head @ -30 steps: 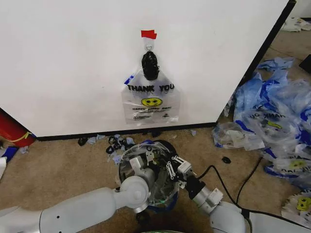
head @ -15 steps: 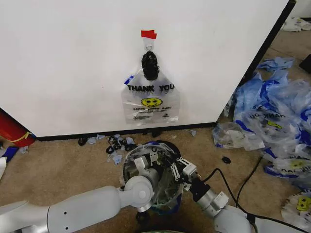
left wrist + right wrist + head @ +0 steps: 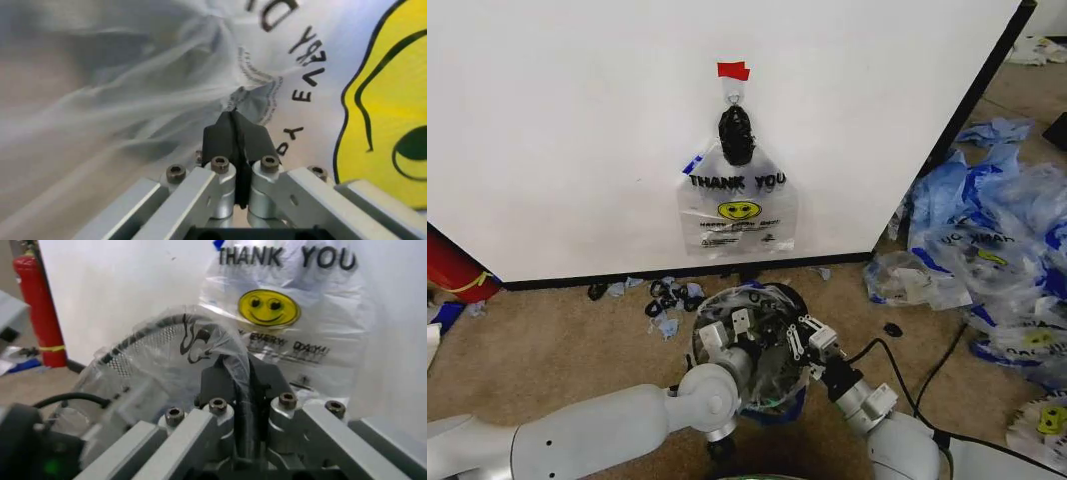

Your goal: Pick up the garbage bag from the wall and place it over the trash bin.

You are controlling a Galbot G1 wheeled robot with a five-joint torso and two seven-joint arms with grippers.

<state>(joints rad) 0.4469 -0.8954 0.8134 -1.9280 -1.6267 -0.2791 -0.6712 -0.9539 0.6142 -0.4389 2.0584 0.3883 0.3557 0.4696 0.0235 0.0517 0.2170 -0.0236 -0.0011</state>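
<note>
- L gripper (image 3: 739,322): jaws closed, pinching garbage bag (image 3: 772,372) film over trash bin (image 3: 782,296).
- R gripper (image 3: 804,338): closed on same bag's film.
- 2nd bag (image 3: 738,208) hangs on wall (image 3: 567,120).

The garbage bag (image 3: 738,205) hanging on the wall (image 3: 567,120) reads "THANK YOU" in black above a yellow smiley, with smaller lines below too small to read.

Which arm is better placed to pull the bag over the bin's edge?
Probably right: the right claw pinches the garbage bag beside the trash bin's rim; the left claw grips over the middle.
</note>
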